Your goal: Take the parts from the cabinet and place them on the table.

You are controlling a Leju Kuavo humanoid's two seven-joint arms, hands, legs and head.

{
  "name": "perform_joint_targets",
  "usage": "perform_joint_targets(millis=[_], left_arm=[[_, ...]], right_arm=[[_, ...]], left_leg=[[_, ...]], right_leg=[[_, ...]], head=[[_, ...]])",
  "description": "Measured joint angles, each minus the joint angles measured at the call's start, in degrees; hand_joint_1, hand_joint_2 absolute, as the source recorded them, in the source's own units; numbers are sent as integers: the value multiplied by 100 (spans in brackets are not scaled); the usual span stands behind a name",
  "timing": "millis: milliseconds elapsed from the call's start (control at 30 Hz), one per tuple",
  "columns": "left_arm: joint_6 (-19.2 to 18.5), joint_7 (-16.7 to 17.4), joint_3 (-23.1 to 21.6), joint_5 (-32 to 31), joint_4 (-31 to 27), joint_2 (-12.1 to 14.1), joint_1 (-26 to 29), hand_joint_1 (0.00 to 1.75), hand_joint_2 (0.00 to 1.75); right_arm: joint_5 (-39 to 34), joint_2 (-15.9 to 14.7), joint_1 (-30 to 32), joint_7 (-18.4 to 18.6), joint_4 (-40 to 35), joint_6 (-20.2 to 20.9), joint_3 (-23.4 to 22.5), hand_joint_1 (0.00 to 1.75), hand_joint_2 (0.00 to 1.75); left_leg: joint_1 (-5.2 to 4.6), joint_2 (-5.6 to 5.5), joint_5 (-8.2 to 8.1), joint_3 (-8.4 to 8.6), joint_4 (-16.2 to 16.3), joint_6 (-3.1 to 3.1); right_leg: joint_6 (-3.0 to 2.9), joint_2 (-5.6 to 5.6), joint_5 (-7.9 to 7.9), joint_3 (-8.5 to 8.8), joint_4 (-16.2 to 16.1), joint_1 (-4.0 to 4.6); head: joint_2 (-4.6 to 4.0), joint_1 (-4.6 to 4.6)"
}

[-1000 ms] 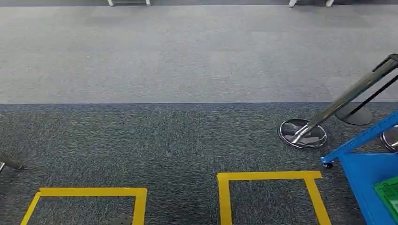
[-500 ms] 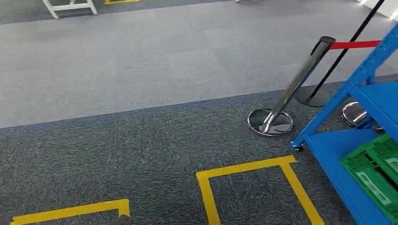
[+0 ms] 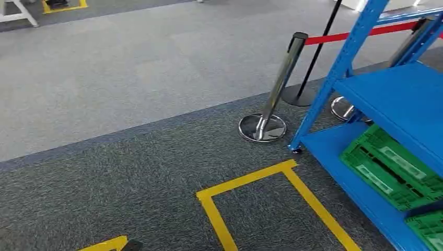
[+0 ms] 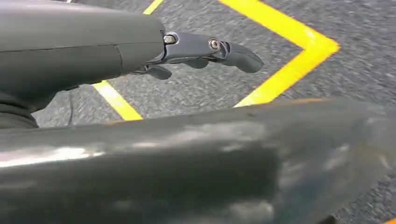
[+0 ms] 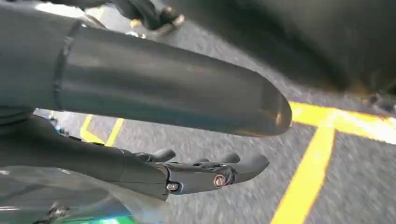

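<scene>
The left hand [image 4: 201, 53] hangs over dark carpet [image 3: 130, 178], its fingers [image 4: 236, 53] stretched out, slightly apart and holding nothing; beyond the fingertips a corner of yellow floor tape [image 4: 299, 51] lies on the floor, well apart from them; the right hand [image 5: 205, 172] hangs likewise with its fingers [image 5: 247, 165] extended, a little spread and empty, and more yellow tape [image 5: 308, 172] runs on the carpet past its fingertips; in the head view, a yellow taped rectangle [image 3: 245, 180] marks the dark carpet, and a paler grey carpet [image 3: 130, 68] lies behind it; further right a chrome stanchion [image 3: 274, 89] stands on its round base, with a black post [image 3: 318, 49] and a red belt [image 3: 365, 32] behind it; at the far right stands the blue cabinet [image 3: 402, 99], close to the right hand, with green crates [image 3: 392, 167] on its lower shelf; I cannot tell what parts they hold.
</scene>
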Motion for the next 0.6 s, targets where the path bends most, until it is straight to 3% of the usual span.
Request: perform_joint_targets(millis=[33, 67, 100, 133, 167, 233, 267, 300, 333, 400, 433, 467, 500, 533, 567, 600], left_arm=[[7, -15, 5, 0, 0, 0, -7, 0, 0], [9, -22, 13, 0, 0, 0, -12, 0, 0], [11, -22, 24, 0, 0, 46, -13, 0, 0], [13, -24, 26, 0, 0, 37, -14, 0, 0], [18, -24, 29, 0, 0, 44, -25, 0, 0], [20, -24, 29, 0, 0, 42, -49, 0, 0], [20, -24, 29, 0, 0, 42, -52, 0, 0], [20, -24, 29, 0, 0, 42, -56, 0, 0], [22, -24, 31, 0, 0, 42, -44, 0, 0], [20, -24, 33, 0, 2, 42, -18, 0, 0], [20, -24, 33, 0, 2, 39, -9, 0, 0], [20, -24, 33, 0, 2, 35, -6, 0, 0], [20, -24, 33, 0, 2, 35, -8, 0, 0], [20, -24, 33, 0, 2, 42, -13, 0, 0], [20, -24, 33, 0, 2, 48, -13, 0, 0], [22, -24, 33, 0, 2, 61, -6, 0, 0]], right_arm=[[0, -7, 18, 7, 0, -4, 0, 0, 0], [2, -9, 17, 7, 0, -7, 0, 0, 0], [2, 4, -9, 9, 0, -7, 0, 0, 0], [2, 4, -22, 7, 0, -7, 0, 0, 0], [2, 4, -22, 7, 0, -7, 0, 0, 0], [2, -13, 15, 13, 0, -18, -2, 0, 0], [2, -20, 12, 11, 0, -20, -2, 0, 0], [2, -20, 13, 13, 0, -20, -2, 0, 0], [2, -20, 5, 15, 0, -20, -2, 0, 0], [2, -20, -13, 13, 0, -20, -2, 0, 0], [2, -20, -8, 13, 0, -20, -2, 0, 0], [2, -20, 1, 13, 0, -20, -2, 0, 0], [2, -20, 13, 17, 0, -20, -2, 0, 0], [2, -20, 15, 17, 0, -20, -2, 0, 0], [2, -20, 9, 17, 0, -20, -2, 0, 0], [2, -15, 12, 15, 0, -20, -2, 0, 0]], left_leg=[[36, 76, -34, 3, 41, -47], [51, 135, -75, 3, 102, -100], [29, 174, -113, -21, 128, -156], [12, 234, -156, -11, 191, -205], [8, 258, -156, 8, 186, -217], [44, 332, -156, 53, 177, -245], [74, 294, -199, 45, 193, -282], [94, -5, -352, 7, 341, -297], [97, -186, -586, -146, 705, -290], [77, -282, -1014, -594, 1691, -263], [68, -285, -1087, -769, 2023, -235], [53, -289, -1014, -835, 2086, -194], [29, -304, -800, -781, 1882, -143], [-1, -350, -502, -623, 1454, -87], [-37, -480, -201, -402, 905, -27], [-66, -798, -28, -236, 458, 29]], right_leg=[[46, -77, 250, 294, -507, -37], [97, -270, 400, 567, -980, -64], [66, -409, 258, 633, -1027, 4], [-50, -320, 299, 635, -1066, -17], [-125, -265, 288, 632, -1047, -9], [-197, -173, 280, 619, -1034, 20], [-237, -119, 300, 627, -1047, 12], [-277, -71, 307, 624, -1047, 14], [-302, -10, 313, 620, -1047, 22], [-347, 142, 320, 612, -1046, 59], [-351, 222, 321, 613, -1046, 80], [-354, 307, 323, 616, -1045, 98], [-360, 396, 327, 619, -1045, 114], [-366, 489, 332, 623, -1045, 121], [-370, 584, 336, 626, -1046, 119], [-370, 645, 342, 619, -1047, 92]], head=[[0, 0], [0, 4], [0, 32], [0, 13], [0, 6], [0, 22], [0, 13], [0, -5], [0, -11], [0, -19], [0, -20], [0, -13], [0, -15], [0, -13], [0, -15], [0, -15]])
